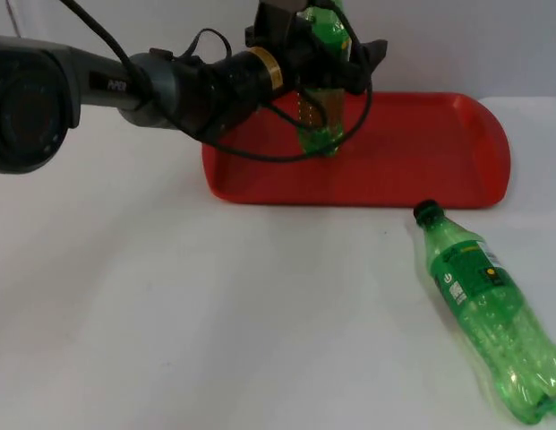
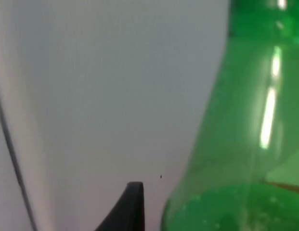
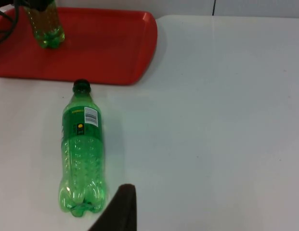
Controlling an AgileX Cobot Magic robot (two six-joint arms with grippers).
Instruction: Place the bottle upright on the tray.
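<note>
Now | left gripper fingers open around upright bottle on red tray | second bottle lies on table | right fingers: cannot tell

The top camera looks down and forward across the white table toward the grey partition wall; the left wrist camera sits very close against an upright green bottle, facing the wall; the right wrist camera hangs farther back, sharing with the top view the red tray and a lying bottle.
</note>
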